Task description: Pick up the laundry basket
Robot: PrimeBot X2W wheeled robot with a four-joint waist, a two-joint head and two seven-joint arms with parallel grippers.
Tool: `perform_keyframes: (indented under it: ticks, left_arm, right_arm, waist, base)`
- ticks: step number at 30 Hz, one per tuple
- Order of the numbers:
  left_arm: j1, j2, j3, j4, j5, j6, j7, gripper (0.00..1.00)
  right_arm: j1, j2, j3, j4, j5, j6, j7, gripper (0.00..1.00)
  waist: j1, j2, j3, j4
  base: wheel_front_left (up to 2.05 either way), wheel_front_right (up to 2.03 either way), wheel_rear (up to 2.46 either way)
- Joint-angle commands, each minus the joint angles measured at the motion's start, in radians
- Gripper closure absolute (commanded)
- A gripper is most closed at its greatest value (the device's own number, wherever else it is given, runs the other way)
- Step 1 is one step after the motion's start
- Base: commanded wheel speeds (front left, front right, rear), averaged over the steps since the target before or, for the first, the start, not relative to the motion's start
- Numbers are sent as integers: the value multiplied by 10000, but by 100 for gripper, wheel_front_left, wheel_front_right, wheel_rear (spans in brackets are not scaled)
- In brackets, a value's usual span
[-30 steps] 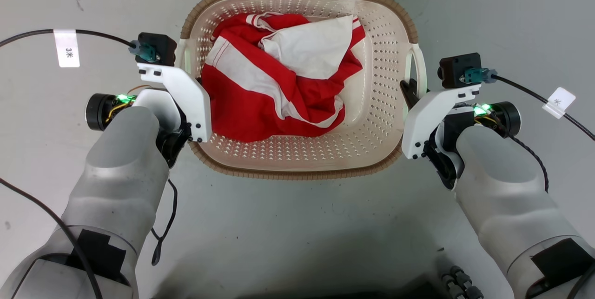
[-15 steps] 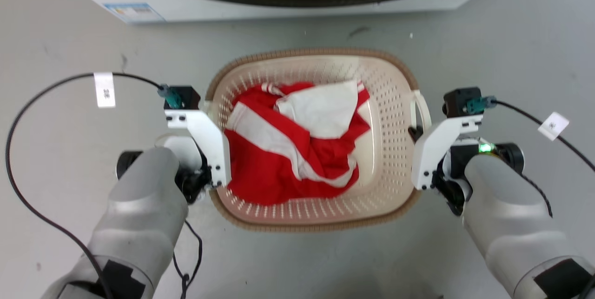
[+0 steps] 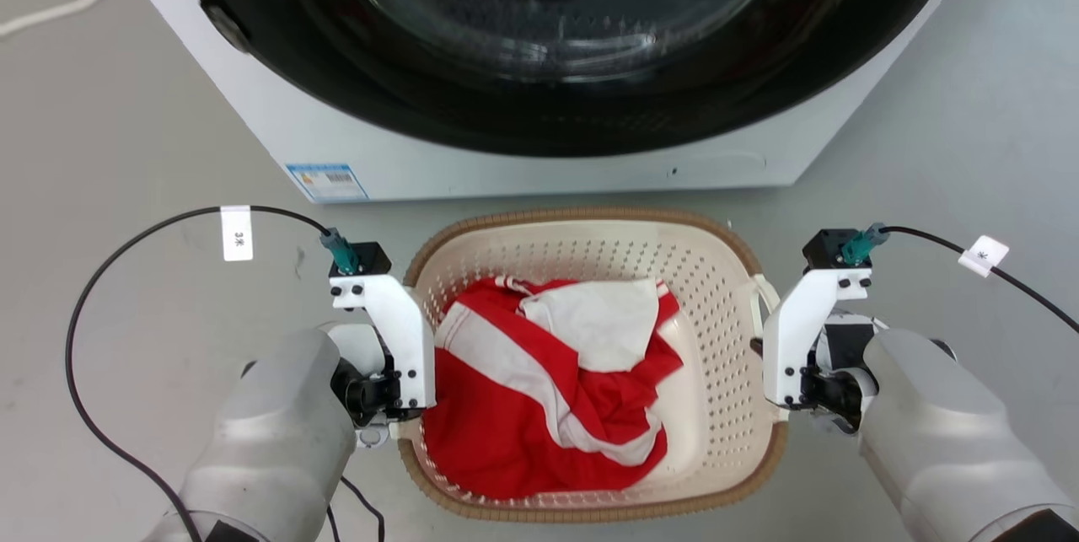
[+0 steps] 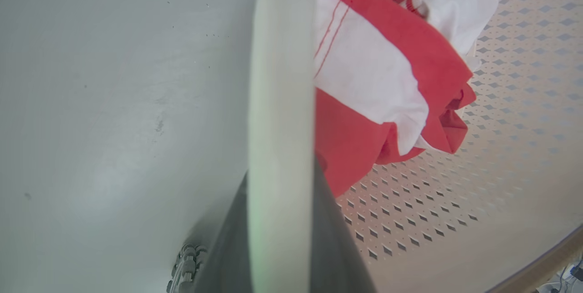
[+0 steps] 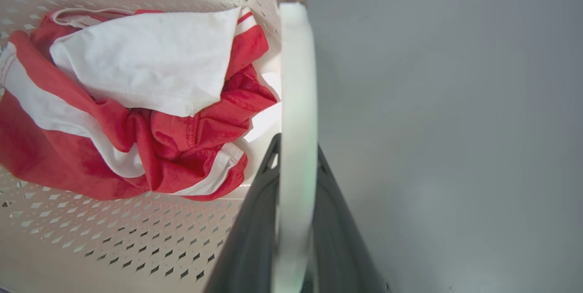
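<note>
The laundry basket [image 3: 590,215] is cream with perforated walls and a brown woven-look rim, and it sits between my two arms in the head view. A crumpled red and white cloth [image 3: 548,390] lies inside it. In the left wrist view my left gripper [image 4: 281,170] is shut on the basket's white side handle [image 4: 280,79], one dark finger on each side. My right gripper [image 5: 296,147] is shut the same way on the other white handle [image 5: 296,79]. In the head view the right handle [image 3: 765,293] shows beside the right gripper [image 3: 759,348]. The left handle is hidden under my wrist bracket.
A white washing machine [image 3: 523,175] with a large dark round door [image 3: 539,36] stands just beyond the basket. Grey floor [image 3: 126,146] lies on both sides. Black camera cables [image 3: 126,247] loop out from each wrist.
The head view has swung upward, bringing the washing machine into the picture and putting the basket lower in it. Both grippers keep the same hold on the basket's handles.
</note>
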Motion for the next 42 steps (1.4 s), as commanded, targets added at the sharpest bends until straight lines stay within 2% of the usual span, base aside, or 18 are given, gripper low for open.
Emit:
perform_keyframes:
  ticks: [1,15,25,42]
  left_arm:
    - [80,-112,-46,-148,-157,-92,138,100]
    - [565,-253,-553,28,-917,-101,1272,100]
    - [1158,-445,-893,134,-1220,-103,1330,100]
    - [1411,-505,-1148,502,-1511,-103,1266,100]
  right_arm:
    - [109,-13,65,-77,113,29,235,100]
    - [358,-239,264,236,870,29,2386,100]
    - [793,-155,368,551,926,29,2724,100]
    - [921,1,497,665,1000,29,2748,100]
  waist:
    - [1,0,-599,91]
    - [1,0,-2262,141]
    - [1,0,-3107,184]
    - [1,0,-3300,214]
  base:
    - [0,0,0]
    - [0,0,0]
    - [0,0,0]
    - [0,0,0]
